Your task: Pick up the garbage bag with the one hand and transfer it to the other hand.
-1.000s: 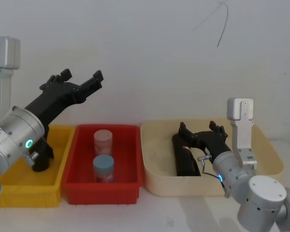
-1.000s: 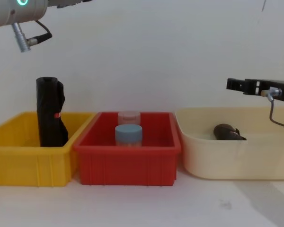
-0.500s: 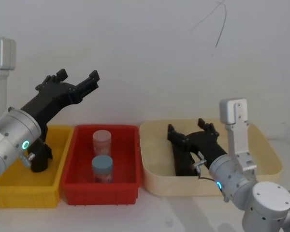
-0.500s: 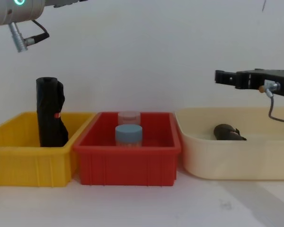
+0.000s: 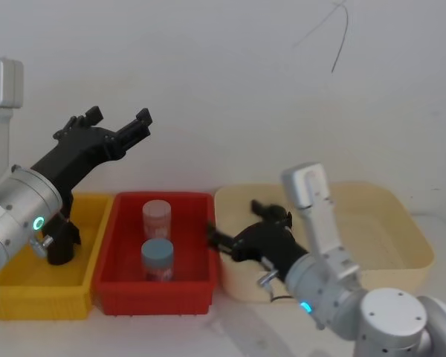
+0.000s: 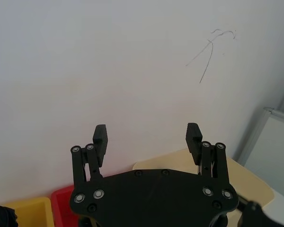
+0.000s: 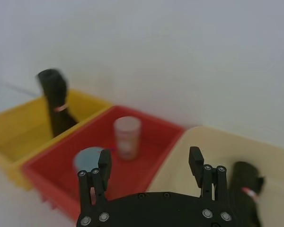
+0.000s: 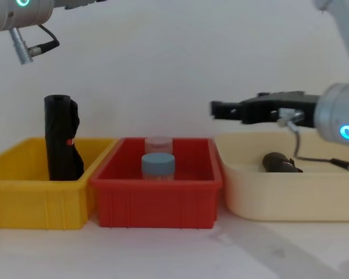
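Garbage bag (image 8: 61, 139) stood upright in yellow bin (image 8: 35, 206), lower left of chest view. Left gripper (image 5: 119, 119) hung at upper left of head view, fingers spread, empty. Right gripper (image 5: 232, 220) sat lower centre, fingers apart, empty, near red bin's (image 5: 126, 286) right wall.

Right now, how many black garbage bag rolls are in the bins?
2. One garbage bag stands upright in the yellow bin; the other black roll lies on its side in the cream bin. None seen in the red bin, though bin walls may hide something low.
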